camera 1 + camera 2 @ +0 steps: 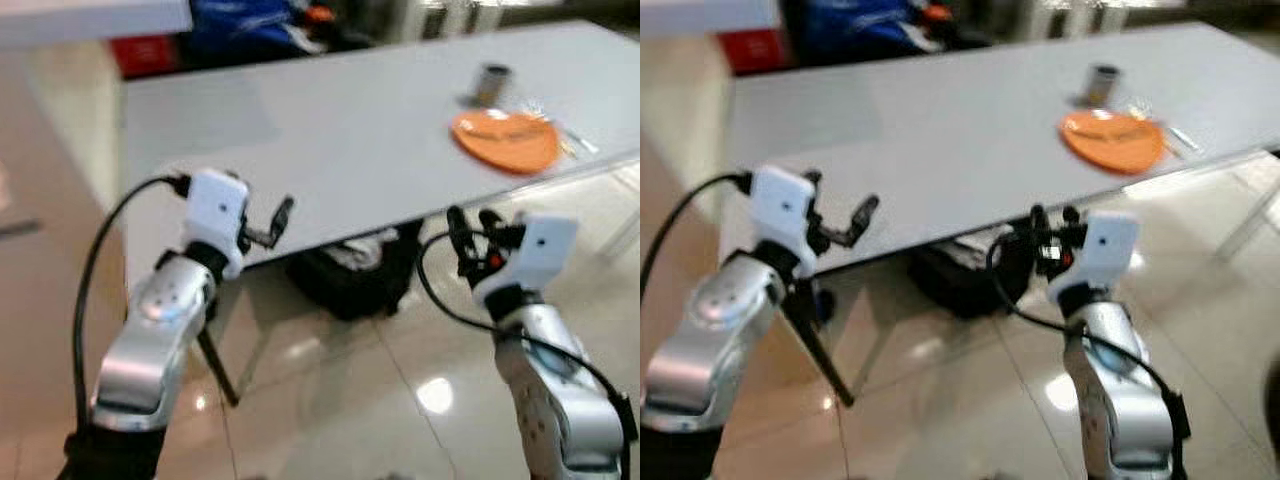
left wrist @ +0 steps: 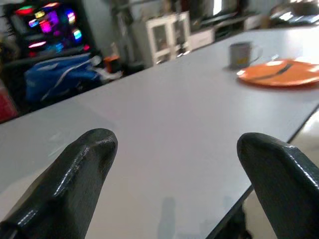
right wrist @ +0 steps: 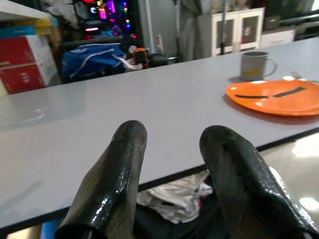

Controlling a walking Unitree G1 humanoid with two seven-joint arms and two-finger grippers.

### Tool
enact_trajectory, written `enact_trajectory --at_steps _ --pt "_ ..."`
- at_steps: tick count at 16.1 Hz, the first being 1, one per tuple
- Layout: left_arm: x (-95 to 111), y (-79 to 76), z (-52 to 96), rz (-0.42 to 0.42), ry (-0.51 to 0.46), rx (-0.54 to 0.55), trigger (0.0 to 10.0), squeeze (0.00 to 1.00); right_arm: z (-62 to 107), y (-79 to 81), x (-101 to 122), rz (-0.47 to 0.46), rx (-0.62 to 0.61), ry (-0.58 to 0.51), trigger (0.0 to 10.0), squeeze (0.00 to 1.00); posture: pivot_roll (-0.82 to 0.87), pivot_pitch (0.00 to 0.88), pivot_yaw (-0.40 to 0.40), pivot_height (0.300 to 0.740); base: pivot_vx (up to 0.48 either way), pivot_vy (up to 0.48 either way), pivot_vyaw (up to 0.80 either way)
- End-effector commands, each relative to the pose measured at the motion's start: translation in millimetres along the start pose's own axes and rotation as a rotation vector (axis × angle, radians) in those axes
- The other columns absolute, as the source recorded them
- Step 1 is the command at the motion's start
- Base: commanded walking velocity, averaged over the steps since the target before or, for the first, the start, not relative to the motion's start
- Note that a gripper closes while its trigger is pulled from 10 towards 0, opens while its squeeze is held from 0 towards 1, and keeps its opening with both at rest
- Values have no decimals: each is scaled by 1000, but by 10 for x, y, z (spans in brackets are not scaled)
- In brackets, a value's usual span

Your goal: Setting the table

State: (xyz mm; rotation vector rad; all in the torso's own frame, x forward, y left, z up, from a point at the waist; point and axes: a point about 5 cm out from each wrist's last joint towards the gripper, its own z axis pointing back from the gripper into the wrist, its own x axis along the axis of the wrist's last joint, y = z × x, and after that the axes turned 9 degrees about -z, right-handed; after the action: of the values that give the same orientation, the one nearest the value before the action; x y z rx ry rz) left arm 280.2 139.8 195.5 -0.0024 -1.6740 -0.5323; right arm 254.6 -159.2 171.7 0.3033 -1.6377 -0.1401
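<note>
A long white table (image 1: 350,140) stands before me. Toward its right end lies an orange plate (image 1: 505,140) with two dark marks on it, and a grey mug (image 1: 492,82) stands just behind it. Something silver (image 1: 580,142) lies by the plate's right side. My left gripper (image 1: 265,225) is open and holds nothing, hovering at the table's near edge, left of the middle. My right gripper (image 1: 472,228) is also open and holds nothing, just below the near edge and short of the plate. Seen from the right wrist, the fingers (image 3: 124,164) point across the tabletop.
A black bag (image 1: 350,275) with white cloth lies on the glossy tile floor under the table. A thin dark table leg (image 1: 220,365) slants down near my left arm. Behind the table are a blue bag (image 1: 240,25), red boxes (image 3: 25,62) and a white cabinet (image 3: 234,27).
</note>
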Motion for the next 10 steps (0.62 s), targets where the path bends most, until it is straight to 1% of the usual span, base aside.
enact_trajectory --at_steps 1,2,3,4,5,6,7,9,10 --pt "17 -52 70 22 -33 -38 10000 0 4 28 21 2 36 -6 10000 0 46 28 12 740 0 480 0" --pt "1 -56 127 26 -38 -57 10000 0 4 41 16 3 46 -2 10000 0 46 28 12 740 0 480 0" --pt "-44 -36 256 30 -26 -68 10000 0 6 45 7 6 56 6 10000 0 54 30 1 740 0 480 0" --pt "-77 25 343 22 -5 -45 10000 0 5 40 0 7 59 10 10000 0 56 31 -2 740 0 480 0" --pt "-84 50 363 18 1 -33 10000 0 4 37 -2 7 60 11 10000 0 59 32 -5 740 0 480 0" --pt "-55 116 348 5 -4 -2 10000 0 -10 43 -8 4 66 13 10000 0 73 34 -16 740 0 480 0" --pt "-13 151 315 -6 -16 12 10000 0 -24 57 -13 2 75 15 10000 0 76 35 -16 740 0 480 0" --pt "117 145 234 -19 -57 5 10000 0 -43 92 -17 1 92 12 10000 0 80 35 -16 740 0 480 0" --pt "160 136 229 -17 -74 -4 10000 0 -46 102 -13 1 97 8 10000 0 79 35 -15 740 0 480 0"
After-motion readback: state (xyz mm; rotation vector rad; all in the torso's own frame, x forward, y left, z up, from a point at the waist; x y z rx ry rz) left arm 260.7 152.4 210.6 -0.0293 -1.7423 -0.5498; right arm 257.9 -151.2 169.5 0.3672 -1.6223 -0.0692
